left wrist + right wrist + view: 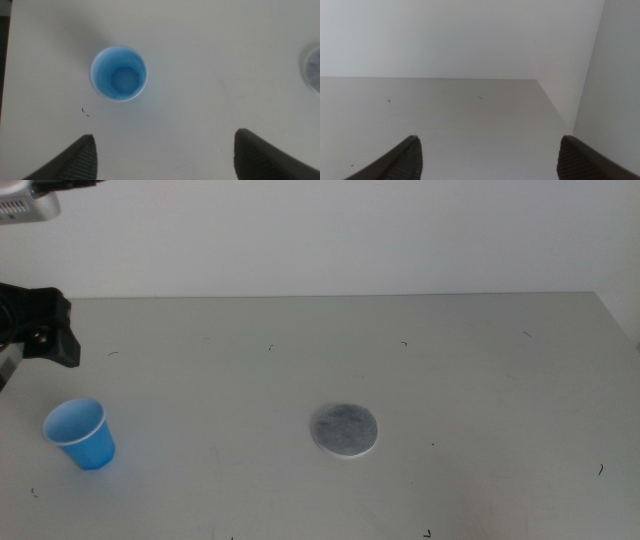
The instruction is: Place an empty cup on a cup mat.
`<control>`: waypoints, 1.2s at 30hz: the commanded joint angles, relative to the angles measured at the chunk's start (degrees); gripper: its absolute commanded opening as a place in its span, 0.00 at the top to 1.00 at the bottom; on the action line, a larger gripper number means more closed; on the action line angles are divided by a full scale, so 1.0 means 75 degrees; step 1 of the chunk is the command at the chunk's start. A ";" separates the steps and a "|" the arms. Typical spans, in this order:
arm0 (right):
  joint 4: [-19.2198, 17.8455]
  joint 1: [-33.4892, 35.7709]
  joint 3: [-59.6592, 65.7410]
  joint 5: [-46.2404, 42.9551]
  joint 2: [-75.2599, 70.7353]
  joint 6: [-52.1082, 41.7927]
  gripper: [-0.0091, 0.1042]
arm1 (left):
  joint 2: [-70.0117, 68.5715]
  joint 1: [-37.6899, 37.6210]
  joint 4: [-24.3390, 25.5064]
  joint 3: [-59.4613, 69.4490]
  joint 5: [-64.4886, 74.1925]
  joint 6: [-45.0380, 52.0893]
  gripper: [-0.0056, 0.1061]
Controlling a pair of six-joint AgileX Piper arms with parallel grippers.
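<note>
Middle view: blue plastic cup (79,434) stands upright near the table's (480,370) left edge, well apart from the grey cup mat (344,429); left arm visible at the left edge. Left wrist view: left gripper (165,150), jaws wide, hovers above the empty cup (118,73); centring the jaws about its wall, then descending, seems advisable. Right wrist view: right gripper (489,155) waits, jaws wide. No legible writing, though resolution is low.

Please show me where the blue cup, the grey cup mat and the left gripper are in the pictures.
the cup (80,434): middle view, on its blue outer wall.
the cup mat (344,429): middle view, centre of its grey top.
the left gripper (165,155): left wrist view, midway between its two open jaws.
</note>
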 commanded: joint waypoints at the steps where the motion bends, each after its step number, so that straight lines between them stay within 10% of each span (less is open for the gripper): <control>1: -0.0069 0.0027 -0.0088 -0.0594 -0.0146 -0.0065 0.09 | 0.0039 -0.0029 0.0171 -0.0247 -0.0195 0.0125 0.01; 17: -0.0069 0.0015 -0.0088 -0.0594 -0.0146 -0.0065 0.09 | 0.1413 0.2289 -0.0761 -0.0263 -0.0489 0.2419 0.01; 36: -0.0069 0.0015 -0.0088 -0.0594 -0.0146 -0.0065 0.09 | 0.4174 0.2412 -0.0895 -0.0263 -0.1828 0.2957 0.01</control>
